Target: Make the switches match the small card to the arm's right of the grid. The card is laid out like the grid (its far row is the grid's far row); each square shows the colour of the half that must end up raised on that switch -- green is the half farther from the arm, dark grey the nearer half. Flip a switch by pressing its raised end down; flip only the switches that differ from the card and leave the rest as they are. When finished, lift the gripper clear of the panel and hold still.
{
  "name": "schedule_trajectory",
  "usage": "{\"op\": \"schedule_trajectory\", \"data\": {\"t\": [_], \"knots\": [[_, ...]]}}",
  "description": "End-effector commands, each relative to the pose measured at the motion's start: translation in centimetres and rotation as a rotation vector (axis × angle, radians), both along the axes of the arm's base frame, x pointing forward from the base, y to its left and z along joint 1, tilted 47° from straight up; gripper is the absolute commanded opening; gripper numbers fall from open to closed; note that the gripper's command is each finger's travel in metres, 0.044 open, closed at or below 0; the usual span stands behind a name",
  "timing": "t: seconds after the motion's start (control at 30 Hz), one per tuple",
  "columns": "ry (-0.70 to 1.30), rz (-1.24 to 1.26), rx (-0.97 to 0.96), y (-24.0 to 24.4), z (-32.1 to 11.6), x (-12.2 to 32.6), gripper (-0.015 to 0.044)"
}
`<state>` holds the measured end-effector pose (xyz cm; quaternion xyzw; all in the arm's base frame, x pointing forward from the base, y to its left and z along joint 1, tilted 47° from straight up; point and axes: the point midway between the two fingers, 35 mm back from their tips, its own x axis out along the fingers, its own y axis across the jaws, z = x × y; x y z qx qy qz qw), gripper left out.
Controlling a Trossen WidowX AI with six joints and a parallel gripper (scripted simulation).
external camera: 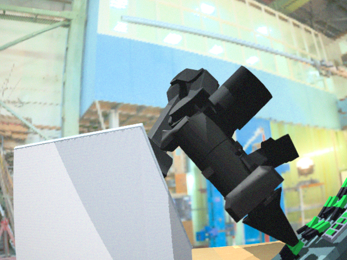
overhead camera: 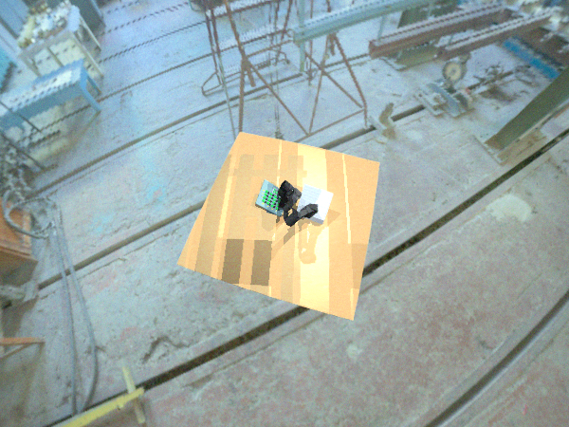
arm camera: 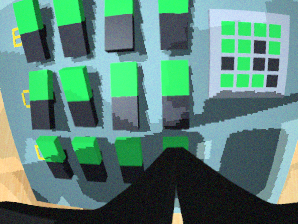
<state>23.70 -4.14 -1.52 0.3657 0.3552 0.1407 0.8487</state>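
The teal panel (overhead camera: pixel 266 183) (arm camera: pixel 200 56) carries a grid of green and dark grey rocker switches. The card (external camera: pixel 337 226) (arm camera: pixel 215 55) reads, far row first: all green; green, green, dark, green; dark, green, dark, dark; green, green, green, dark. My gripper (external camera: pixel 295 244) (arm camera: pixel 174 155) is shut and empty. Its tips are at the nearest row's rightmost switch (external camera: pixel 298 248) (arm camera: pixel 175 142), at its green half and apparently touching it. They hide its dark half in the wrist view. The wrist view cuts off the far row; exact tilts are hard to tell.
A large white block (overhead camera: pixel 321 198) (external camera: pixel 87 188) stands on the wooden table (overhead camera: pixel 327 294) beside the arm (overhead camera: pixel 290 215) (external camera: pixel 211 153). Yellow row letters run along the panel's left side. The gripper's fingers cover part of the panel's near edge in the wrist view.
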Motion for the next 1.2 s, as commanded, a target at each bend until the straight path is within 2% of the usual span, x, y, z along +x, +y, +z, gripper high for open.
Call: {"op": "schedule_trajectory", "data": {"t": [0.0,1.17], "knots": [[0.003,-0.003,0.0,-0.01,-0.07,0.01,0.0],[0.003,-0.003,0.001,0.23,-0.29,0.35,0.0]]}}
